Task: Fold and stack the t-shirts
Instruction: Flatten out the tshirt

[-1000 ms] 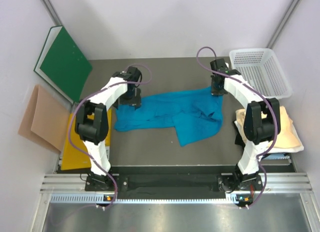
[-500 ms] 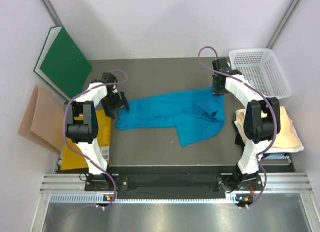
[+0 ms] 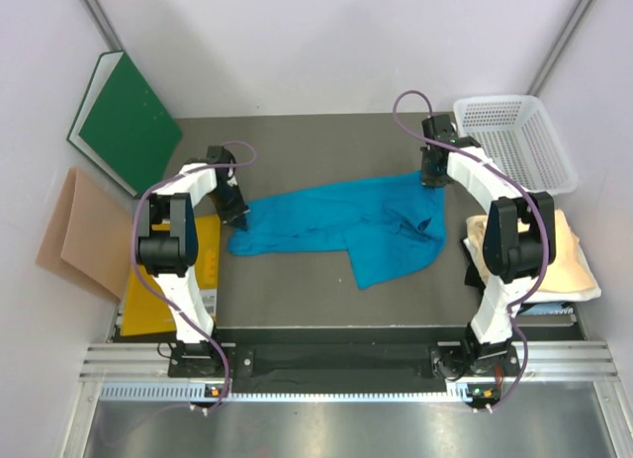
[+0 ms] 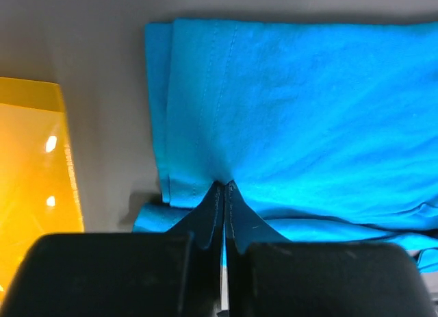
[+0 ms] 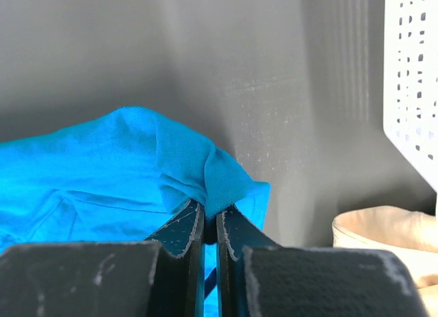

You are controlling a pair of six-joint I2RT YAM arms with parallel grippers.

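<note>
The dark grey table (image 3: 297, 280) carried the teal t-shirt (image 3: 346, 221) across its middle, the cloth drawn out into a long band whose axis ran left to right, its right end lying a little farther from the arm bases than its left, with one broad flap turned down toward the near edge right of centre. A green board (image 3: 129, 122) leaned against the left wall, and a white mesh basket (image 3: 499, 101) stood at the far right corner. The cream t-shirt (image 3: 569, 255) lay bunched at the right edge, near the teal one but apart from it. A tan-pink paper sheet (image 3: 74, 235) stood against the left wall, and a yellow envelope (image 3: 148, 295) lay flat beside the teal shirt's left end. The left gripper (image 4: 224, 187) was clenched on the hem at that left end, where the layers lay doubled over (image 4: 308, 111). The right gripper (image 5: 211, 218) was pinched tight on a raised fold at the far right corner of the teal cloth (image 5: 102, 166), just short of the basket
</note>
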